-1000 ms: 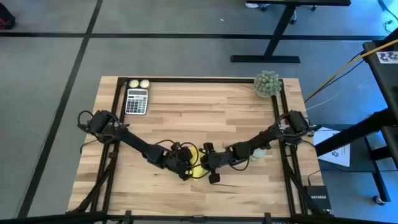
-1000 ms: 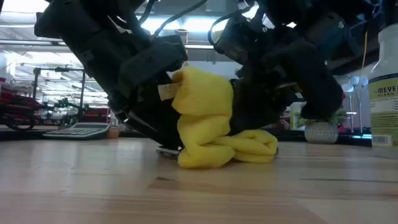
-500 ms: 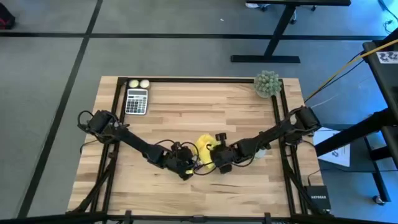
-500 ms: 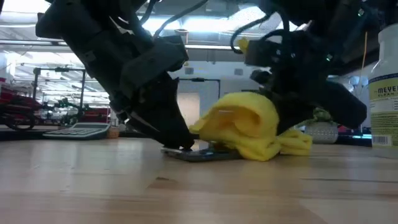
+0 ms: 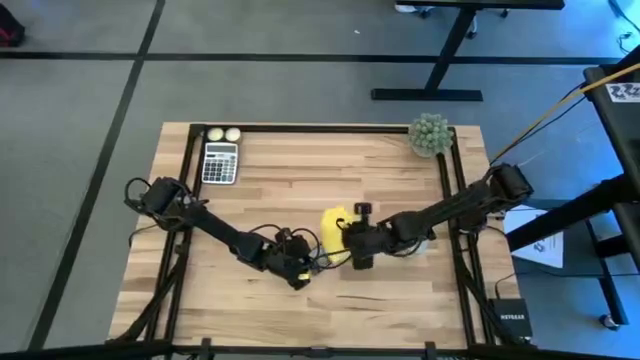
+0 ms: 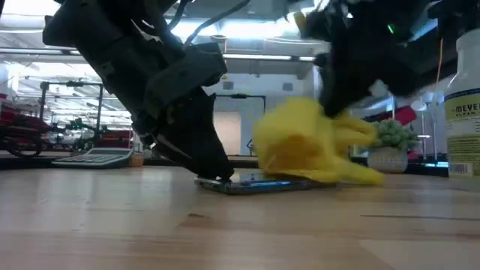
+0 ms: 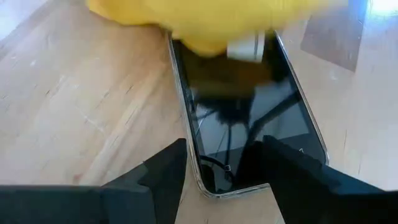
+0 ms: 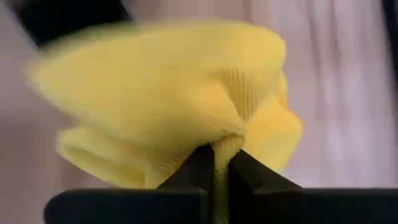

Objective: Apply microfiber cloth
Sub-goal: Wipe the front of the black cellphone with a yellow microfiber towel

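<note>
The black smartphone lies flat on the wooden table, near the front middle. The yellow microfiber cloth sits bunched on the phone's far end, and my right gripper is shut on it from the right. My left gripper is open at the phone's near end. In the low view its fingertips come down onto that end. The cloth hides the far part of the screen. My left gripper slants down from the table's left, its open fingers over the smartphone's near end. In the low view the tips meet that end. The phone lies flat on the table. Whether both fingers touch, I cannot tell. My right gripper pinches a gathered fold of the microfiber cloth between its two fingers, several layers bunched together. It comes from the table's right, slanting down. The cloth bulges ahead of the fingers, and its underside rests on the phone.
At the far left stand a calculator and two pale balls. A small potted plant is at the far right corner. A spray bottle stands by the right arm. Black rails run along the table's left and right sides.
My right gripper has drawn the cloth along the phone, away from my left gripper, toward the table's far right. The cloth has slid from the phone's near end to its far end and bared the screen. The phone has stayed in place.
</note>
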`<state>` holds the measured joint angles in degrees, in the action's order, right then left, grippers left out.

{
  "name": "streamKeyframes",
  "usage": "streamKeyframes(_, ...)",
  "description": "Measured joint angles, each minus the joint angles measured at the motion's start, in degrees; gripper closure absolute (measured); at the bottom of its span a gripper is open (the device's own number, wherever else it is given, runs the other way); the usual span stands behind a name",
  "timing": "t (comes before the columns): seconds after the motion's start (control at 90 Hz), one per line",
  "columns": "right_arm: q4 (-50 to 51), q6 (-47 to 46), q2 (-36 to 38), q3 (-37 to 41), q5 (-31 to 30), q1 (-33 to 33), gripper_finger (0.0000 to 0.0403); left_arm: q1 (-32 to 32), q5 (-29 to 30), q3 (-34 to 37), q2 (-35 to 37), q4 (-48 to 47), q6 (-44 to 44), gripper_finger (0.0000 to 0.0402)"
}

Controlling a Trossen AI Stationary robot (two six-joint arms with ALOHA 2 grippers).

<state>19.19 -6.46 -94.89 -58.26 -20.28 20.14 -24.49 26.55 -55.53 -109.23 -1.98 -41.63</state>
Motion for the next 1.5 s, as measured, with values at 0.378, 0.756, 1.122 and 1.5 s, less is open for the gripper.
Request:
streamKeyframes(0.378, -19.5, 3.62, -17.05, -0.46, 13.51, 0.02, 0.0402, -0.08, -0.1, 0.0, 0.0, -0.03, 0.02, 0.0211)
streamKeyframes(0.756, -1.99, 2.02, -11.27, -0.24, 7.68, -0.78, 0.0402, -0.22, -0.13, -0.02, 0.0, -0.29, -0.18, 0.0211)
streamKeyframes(1.122, 28.21, -3.82, -9.01, 0.11, -1.54, -4.61, 0.0402, -0.39, -0.12, -0.02, 0.0, -0.37, -0.17, 0.0211)
streamKeyframes(1.5, 23.13, -8.05, -0.15, -2.34, -1.13, -2.16, 0.0402, -0.37, -1.1, -0.02, 1.17, -0.91, 1.09, 0.0211)
